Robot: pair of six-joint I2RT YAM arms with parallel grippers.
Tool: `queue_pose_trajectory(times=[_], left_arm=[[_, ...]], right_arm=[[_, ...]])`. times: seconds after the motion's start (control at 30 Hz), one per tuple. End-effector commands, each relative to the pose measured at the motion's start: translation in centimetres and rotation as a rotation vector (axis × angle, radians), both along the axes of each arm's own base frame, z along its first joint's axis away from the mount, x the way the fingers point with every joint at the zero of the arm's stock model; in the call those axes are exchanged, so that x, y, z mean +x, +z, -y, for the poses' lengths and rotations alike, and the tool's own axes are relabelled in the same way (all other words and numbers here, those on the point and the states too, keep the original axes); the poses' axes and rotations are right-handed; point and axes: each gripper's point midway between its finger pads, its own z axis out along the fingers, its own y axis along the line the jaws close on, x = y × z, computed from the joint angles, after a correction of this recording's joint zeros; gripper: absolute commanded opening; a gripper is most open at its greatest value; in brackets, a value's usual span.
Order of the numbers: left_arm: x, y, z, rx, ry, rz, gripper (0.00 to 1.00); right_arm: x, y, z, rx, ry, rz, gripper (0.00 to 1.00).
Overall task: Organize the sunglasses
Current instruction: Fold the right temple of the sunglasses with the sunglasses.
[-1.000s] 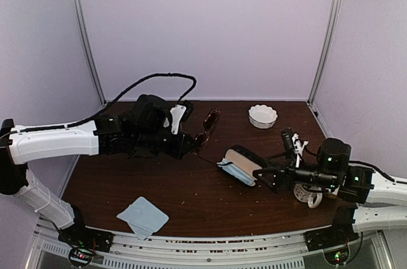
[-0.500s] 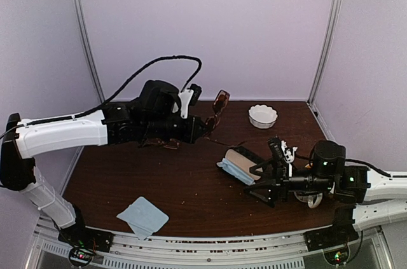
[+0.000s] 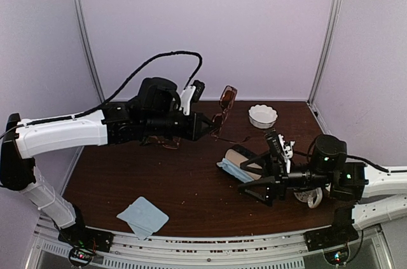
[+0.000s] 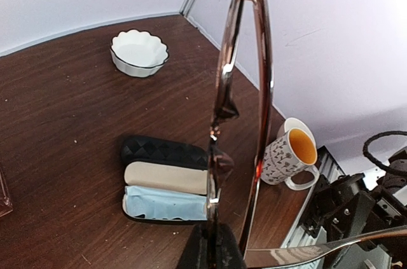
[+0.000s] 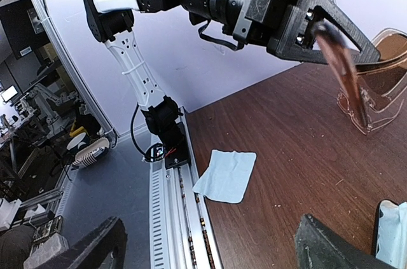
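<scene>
Right now, your left gripper (image 3: 206, 126) is clamping the copper-framed sunglasses (image 3: 226, 98) and holding them high above the table (image 3: 184, 183), probably for carrying toward the open case (image 3: 243, 154); your right gripper (image 3: 262, 170) is hovering well above that case, jaws spread wide, seemingly for reaching for the held sunglasses

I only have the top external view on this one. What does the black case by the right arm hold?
Observer: The left wrist view shows the case lying open, with cream lining and a light-blue cloth in it, and no glasses.
Operator: And the white thing behind the right arm?
Observer: An upright patterned mug, orange inside.
Operator: Is the right gripper empty?
Observer: Yes. In the right wrist view the right gripper is wide open, with nothing between its fingers.
</scene>
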Motion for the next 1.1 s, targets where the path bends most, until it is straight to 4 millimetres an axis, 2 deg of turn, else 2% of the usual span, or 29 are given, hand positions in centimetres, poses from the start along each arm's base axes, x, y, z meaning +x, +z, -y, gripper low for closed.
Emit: queue_pose_trajectory(times=[0.0, 0.47, 0.73, 0.9, 1.07], left_arm=[[-1.1, 3.9, 1.2, -0.14, -0.078, 0.03, 0.0], [-3.7, 4.0, 2.5, -0.149, -0.203, 0.039, 0.0], [-4.6, 4.1, 2.9, -0.167, -0.257, 0.059, 0.0], [-4.7, 4.1, 2.7, -0.153, -0.26, 0.074, 0.0], [-4.1, 4.3, 2.3, -0.136, -0.23, 0.101, 0.0]], right_arm=[[0.0, 3.9, -0.4, 0.108, 0.004, 0.082, 0.94], [2.6, 6.7, -1.5, 0.127, -0.102, 0.186, 0.97], [4.4, 6.7, -1.2, 0.106, -0.171, 0.21, 1.0], [4.6, 6.9, -1.3, 0.104, -0.17, 0.21, 1.0], [3.6, 6.9, -1.6, 0.107, -0.109, 0.187, 1.0]])
